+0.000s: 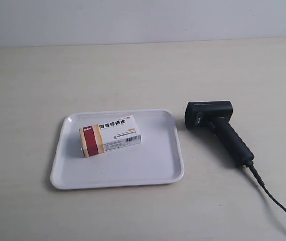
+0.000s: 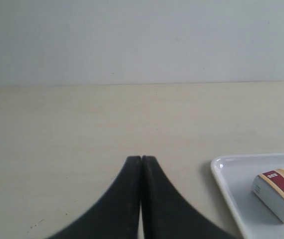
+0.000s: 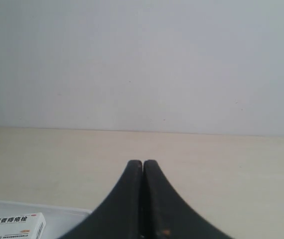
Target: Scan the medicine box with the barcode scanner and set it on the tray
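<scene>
The white medicine box (image 1: 110, 136) with its dark red and orange end band lies flat on the white tray (image 1: 148, 165), in the tray's far left part. The black barcode scanner (image 1: 218, 128) lies on the table to the tray's right, its cable trailing to the front right. No arm shows in the exterior view. My left gripper (image 2: 141, 158) is shut and holds nothing; the tray corner (image 2: 226, 172) and the box (image 2: 280, 191) show beside it. My right gripper (image 3: 143, 162) is shut with nothing in it, with the box (image 3: 15, 225) and tray rim (image 3: 57, 208) beside it.
The light wooden table (image 1: 143, 75) meets a pale wall (image 1: 143, 20) at the back. The scanner's black cable (image 1: 278, 203) runs across the table to the exterior view's front right corner.
</scene>
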Action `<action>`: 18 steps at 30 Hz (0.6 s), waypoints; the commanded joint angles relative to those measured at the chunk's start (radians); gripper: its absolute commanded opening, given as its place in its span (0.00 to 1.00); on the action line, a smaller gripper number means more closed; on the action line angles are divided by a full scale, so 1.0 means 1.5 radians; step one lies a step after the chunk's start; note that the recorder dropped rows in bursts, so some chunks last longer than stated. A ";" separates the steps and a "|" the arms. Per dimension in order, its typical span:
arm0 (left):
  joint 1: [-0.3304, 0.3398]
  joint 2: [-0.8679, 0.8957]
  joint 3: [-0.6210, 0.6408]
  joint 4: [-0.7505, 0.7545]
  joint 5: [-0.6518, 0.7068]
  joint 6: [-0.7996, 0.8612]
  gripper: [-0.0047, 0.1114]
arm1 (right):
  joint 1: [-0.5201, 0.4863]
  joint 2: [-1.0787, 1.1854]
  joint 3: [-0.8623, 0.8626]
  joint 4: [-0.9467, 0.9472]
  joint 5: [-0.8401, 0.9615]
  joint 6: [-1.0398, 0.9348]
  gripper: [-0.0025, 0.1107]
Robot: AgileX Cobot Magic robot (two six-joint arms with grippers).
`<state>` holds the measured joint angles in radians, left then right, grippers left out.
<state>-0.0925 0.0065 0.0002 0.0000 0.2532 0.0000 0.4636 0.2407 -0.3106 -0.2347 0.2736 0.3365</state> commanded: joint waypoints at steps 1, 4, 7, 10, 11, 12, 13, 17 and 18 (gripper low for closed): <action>0.003 -0.004 0.000 0.000 0.001 0.000 0.06 | 0.001 -0.004 0.003 -0.001 -0.004 0.003 0.02; 0.003 -0.004 0.000 0.000 0.001 0.000 0.06 | 0.001 -0.004 0.003 -0.001 -0.006 0.003 0.02; 0.003 -0.004 0.000 0.000 0.001 0.000 0.06 | 0.001 -0.017 0.025 0.005 -0.011 0.003 0.02; 0.003 -0.004 0.000 0.000 0.001 0.000 0.06 | 0.001 -0.051 0.091 0.079 -0.021 0.003 0.02; 0.003 -0.004 0.000 0.000 0.001 0.000 0.06 | 0.001 -0.065 0.120 0.110 -0.036 0.002 0.02; 0.003 -0.004 0.000 0.000 0.001 0.000 0.06 | 0.001 -0.076 0.146 0.130 -0.052 -0.001 0.02; 0.003 -0.004 0.000 0.000 0.001 0.000 0.06 | 0.001 -0.089 0.169 0.146 -0.072 -0.002 0.02; 0.003 -0.004 0.000 0.000 0.001 0.000 0.06 | 0.001 -0.136 0.207 0.173 -0.117 -0.044 0.02; 0.003 -0.004 0.000 0.000 0.001 0.000 0.06 | 0.001 -0.145 0.207 0.177 -0.092 -0.062 0.02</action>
<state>-0.0925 0.0065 0.0002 0.0000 0.2549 0.0000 0.4636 0.0660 -0.0098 0.0000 0.1524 0.3091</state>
